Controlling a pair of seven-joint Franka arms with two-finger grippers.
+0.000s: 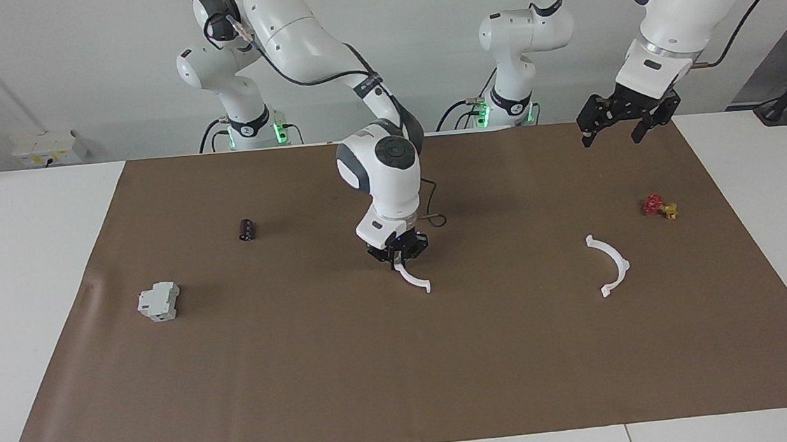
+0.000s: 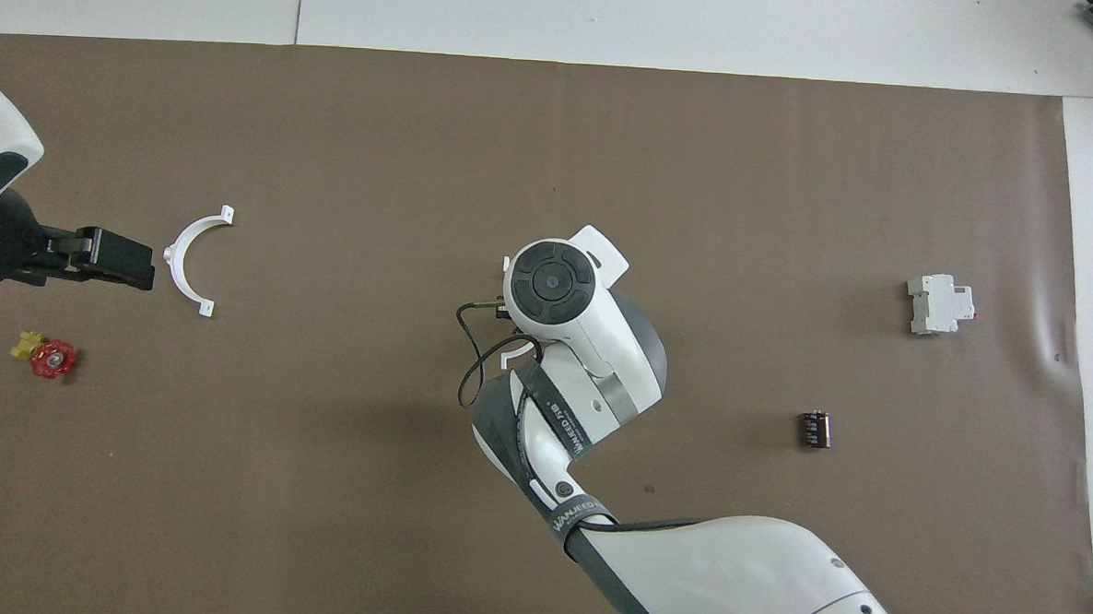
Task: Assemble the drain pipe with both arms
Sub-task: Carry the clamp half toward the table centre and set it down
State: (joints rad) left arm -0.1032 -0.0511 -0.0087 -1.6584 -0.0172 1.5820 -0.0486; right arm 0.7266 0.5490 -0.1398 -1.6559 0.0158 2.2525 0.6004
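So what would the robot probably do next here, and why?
Probably open the right gripper and release its half-ring on the mat. The right gripper already has that half-ring down at the mat, while the left one hangs open above the mat, holding nothing.

— What colours am I seeing on my screens?

— Plain brown mat [image 1: 308, 382] over a white table [image 1: 21, 313]. Both half-ring arcs are white: one [image 1: 610, 265] lying on the mat, the other [image 1: 414, 280] under my black right gripper [image 1: 398, 256].

— And the arms?

— White with dark grey joint bands; the left gripper [image 1: 628, 118] is black too.

— The small items?

— A red-and-yellow valve [image 1: 659, 207], a grey-white blocky box [image 1: 159, 301], and a black cylinder [image 1: 247, 230].
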